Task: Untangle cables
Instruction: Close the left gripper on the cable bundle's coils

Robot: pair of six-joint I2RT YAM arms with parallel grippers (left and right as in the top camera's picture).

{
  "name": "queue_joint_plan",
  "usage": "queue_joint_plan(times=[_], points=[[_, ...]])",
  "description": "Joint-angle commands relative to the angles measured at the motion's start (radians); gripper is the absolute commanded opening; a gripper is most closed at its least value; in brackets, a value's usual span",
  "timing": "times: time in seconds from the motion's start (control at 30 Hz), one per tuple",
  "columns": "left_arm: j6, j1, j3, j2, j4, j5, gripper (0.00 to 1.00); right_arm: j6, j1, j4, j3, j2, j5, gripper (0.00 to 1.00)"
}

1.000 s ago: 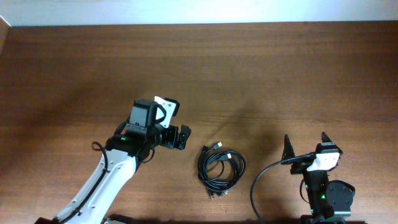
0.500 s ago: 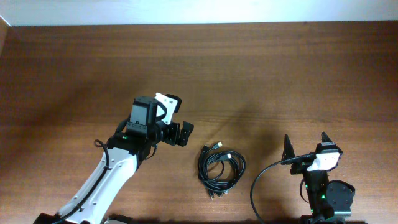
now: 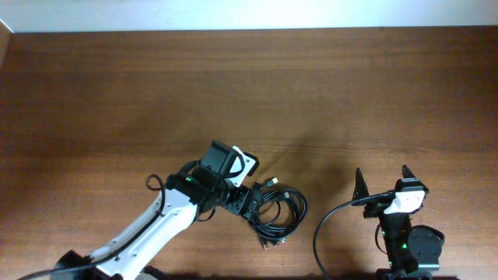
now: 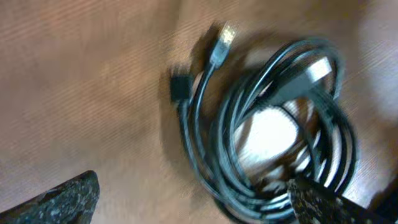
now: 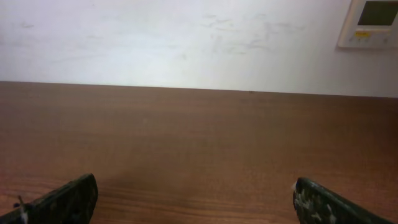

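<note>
Black thin plug-ended cords (image 4: 221,149) are lying coiled together, seemingly none separated yet, while the left gripper (image 4: 189,202), fingers (image 4: 68,196) apart, is hovering over them.

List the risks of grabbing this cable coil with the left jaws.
1. The left gripper hovers with jaws wide over many strands of the cables; shutting here would likely grab the whole coil, not one cord.
2. Loose plugs lie beside the coil; pulling could drag them through a loop and tighten it.
</note>
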Motion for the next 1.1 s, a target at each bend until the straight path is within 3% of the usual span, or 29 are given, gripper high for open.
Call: queue_joint_plan(times=[0.0, 0.33, 0.5, 0.67, 0.83, 0.97, 1.07], points=[[-0.089, -0.004, 0.009, 0.04, -0.05, -0.016, 0.99, 0.0, 0.008, -0.007, -0.005, -0.008, 0.012, 0.99], [-0.144, -0.065, 0.009, 0.065, -0.043, -0.018, 0.99, 0.0, 0.008, -0.007, -0.005, -0.008, 0.012, 0.99], [-0.225, -0.172, 0.009, 0.065, -0.026, -0.12, 0.99, 0.0, 0.008, -0.007, -0.005, -0.008, 0.012, 0.99], [-0.225, -0.173, 0.009, 0.065, -0.007, -0.149, 1.0, 0.0, 0.008, -0.007, -0.005, -0.008, 0.012, 0.99], [-0.249, -0.173, 0.006, 0.084, -0.006, -0.149, 0.91, 0.0, 0.008, -0.007, -0.005, -0.008, 0.012, 0.99], [-0.252, -0.173, 0.006, 0.12, -0.028, -0.139, 1.0, 0.0, 0.008, -0.007, -0.005, -0.008, 0.012, 0.99], [-0.299, -0.173, 0.006, 0.123, -0.027, -0.114, 0.99, 0.0, 0.008, -0.007, -0.005, -0.008, 0.012, 0.99]])
